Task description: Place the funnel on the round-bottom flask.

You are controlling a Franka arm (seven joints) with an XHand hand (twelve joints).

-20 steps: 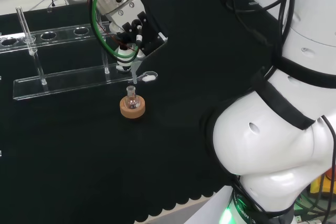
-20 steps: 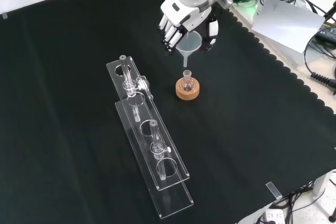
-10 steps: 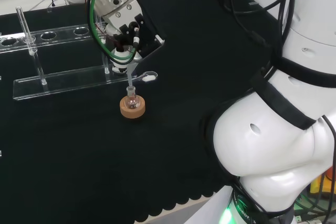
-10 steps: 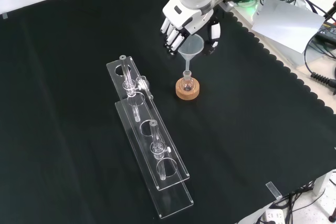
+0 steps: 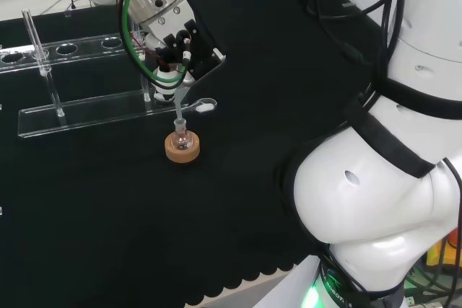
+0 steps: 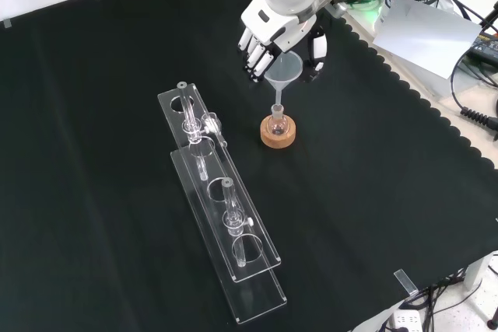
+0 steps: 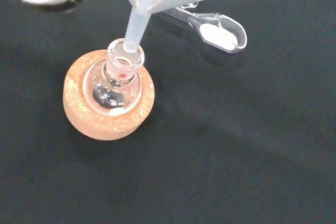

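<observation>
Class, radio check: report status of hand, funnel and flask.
Hand shut on funnel. Funnel stem tip at the mouth of the round-bottom flask, which sits upright in cork ring. Spoon lies beside, apart.

Black cloth [image 6: 117,52] with a scalloped edge covers the bench — cables [image 6: 475,118] trail beyond it.

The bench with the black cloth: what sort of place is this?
Probably a laboratory bench for chemistry practice. A small round-bottom flask sits in a cork ring, a funnel is held in the hand, and a clear tube rack stands nearby.
</observation>
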